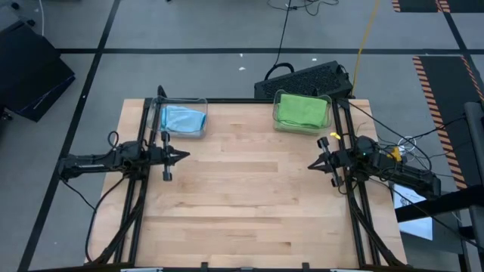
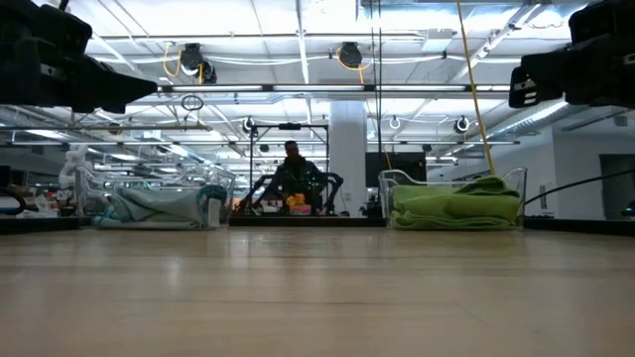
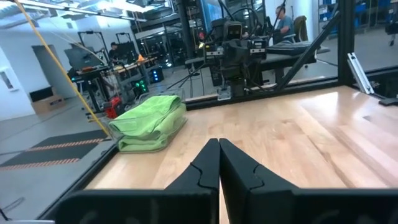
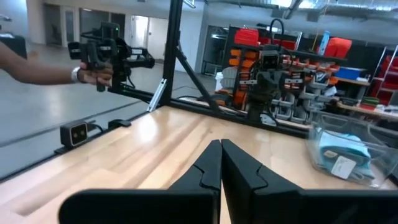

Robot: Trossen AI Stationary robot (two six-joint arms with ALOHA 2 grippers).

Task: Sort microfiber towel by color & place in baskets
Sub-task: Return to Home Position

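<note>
Both arms hang over the table (image 1: 242, 189), each by its own side edge, about midway between the near and far edges, and point inward at each other. The left gripper (image 1: 186, 156) has its fingers (image 3: 205, 171) pressed together with no gap, and there is nothing between them. The right gripper (image 1: 309, 165) is the same: its fingers (image 4: 235, 171) meet along their length and carry nothing. Neither gripper touches a bin or a towel, and the middle of the table lies between them.

The left bin (image 1: 183, 134) sits at the far left corner and holds the blue towels (image 1: 183, 119), folded, with a white label showing in the right wrist view (image 4: 341, 167). The right bin (image 1: 302, 130) sits at the far right corner and holds the green towels (image 1: 301, 110), folded and stacked in several layers (image 3: 149, 121). From the low view both piles rise to about the rims of their clear walls, blue (image 2: 159, 206) and green (image 2: 456, 203).

A small camera (image 4: 74, 132) stands at the near edge. Beyond the near edge a person's hand (image 4: 93, 74) holds a dark handheld device (image 4: 109, 53). Another person (image 2: 293, 174) stands in the room past the far edge, and a black case (image 1: 302, 79) lies on the floor just behind the right bin.
</note>
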